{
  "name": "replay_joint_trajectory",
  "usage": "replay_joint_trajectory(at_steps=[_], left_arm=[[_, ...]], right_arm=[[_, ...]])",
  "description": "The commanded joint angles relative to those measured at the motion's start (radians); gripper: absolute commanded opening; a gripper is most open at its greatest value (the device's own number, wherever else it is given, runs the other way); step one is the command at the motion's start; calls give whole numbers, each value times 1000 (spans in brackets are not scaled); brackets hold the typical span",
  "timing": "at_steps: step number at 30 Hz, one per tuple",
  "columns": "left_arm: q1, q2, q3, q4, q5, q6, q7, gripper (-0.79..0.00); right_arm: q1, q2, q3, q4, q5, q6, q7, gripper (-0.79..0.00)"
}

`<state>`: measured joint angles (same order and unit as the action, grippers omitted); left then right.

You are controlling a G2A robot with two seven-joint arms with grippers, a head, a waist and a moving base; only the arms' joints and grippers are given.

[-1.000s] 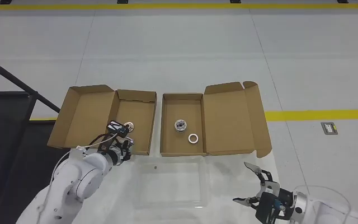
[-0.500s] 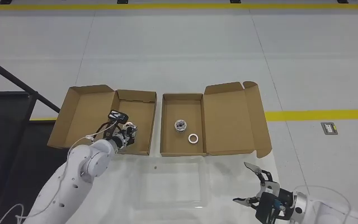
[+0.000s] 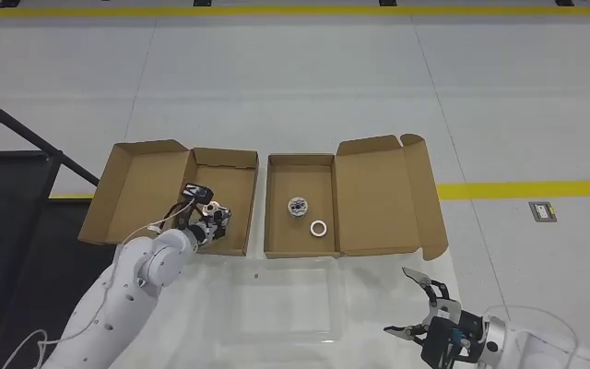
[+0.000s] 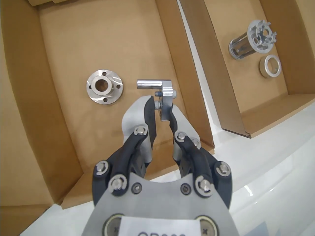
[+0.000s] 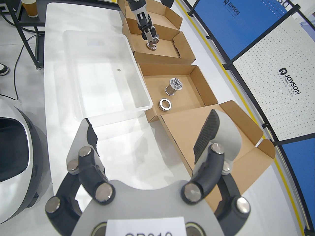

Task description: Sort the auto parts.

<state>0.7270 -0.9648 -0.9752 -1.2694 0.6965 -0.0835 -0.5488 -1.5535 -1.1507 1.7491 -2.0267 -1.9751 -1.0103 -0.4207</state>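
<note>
My left gripper (image 4: 161, 106) is shut on a small metal clamp with a pin (image 4: 165, 90), held well above the floor of the left cardboard box (image 4: 98, 25). A round metal flange (image 4: 104, 90) lies in that box beside the clamp. In the top view the left gripper (image 3: 214, 214) is over the left box (image 3: 230, 175). The right cardboard box (image 3: 300, 171) holds a ribbed hub (image 3: 297, 206) and a metal ring (image 3: 319, 228). My right gripper (image 5: 151, 124) hangs open over the white table near the right box's flap, with nothing between its fingers.
A clear plastic bin (image 5: 145, 105) sits on the table in front of both boxes, with one tiny dark speck (image 5: 119, 70) on its floor. Both boxes have their lids (image 3: 383, 194) folded outward. A black rack with a paper cup (image 5: 29, 6) stands past the table's far end.
My left gripper has carried the clamp from the left box's near wall farther in over the box floor. The right arm has not moved.
</note>
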Motion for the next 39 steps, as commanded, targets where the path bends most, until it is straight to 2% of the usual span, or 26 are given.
replay_joint_trajectory(at_steps=[1, 8, 11, 12, 13, 14, 16, 22, 25, 29, 33, 39], left_arm=[[-24, -11, 14, 50, -6, -9, 8, -785], [-119, -61, 81, 229, -64, -68, 17, -785], [-159, -83, 111, 295, -69, -87, 23, -456], [-173, -92, 121, 318, -70, -93, 24, -397], [-182, -98, 127, 332, -71, -97, 25, -252], [-188, -101, 131, 341, -71, -100, 26, -215], [-206, -112, 140, 368, -68, -105, 29, -203], [-224, -118, 126, 385, -60, -124, 56, -259], [-204, -106, 87, 335, -69, -152, 68, -292], [-147, -79, 13, 228, -85, -180, 73, -280], [-25, -38, -106, 47, -104, -179, 68, -256], [164, 1, -248, -199, -112, -151, 90, -237]], right_arm=[[0, 0, 0, 0, 0, 0, 0, 0], [0, 0, 0, 0, 0, 0, 0, 0], [0, 0, 0, 0, 0, 0, 0, 0], [0, 0, 0, 0, 0, 0, 0, 0], [0, 0, 0, 0, 0, 0, 0, 0], [0, 0, 0, 0, 0, 0, 0, 0], [0, 0, 0, 0, 0, 0, 0, 0], [0, 0, 0, 0, 0, 0, 0, 0], [0, 0, 0, 0, 0, 0, 0, 0], [0, 0, 0, 0, 0, 0, 0, 0], [0, 0, 0, 0, 0, 0, 0, 0], [0, 0, 0, 0, 0, 0, 0, 0]])
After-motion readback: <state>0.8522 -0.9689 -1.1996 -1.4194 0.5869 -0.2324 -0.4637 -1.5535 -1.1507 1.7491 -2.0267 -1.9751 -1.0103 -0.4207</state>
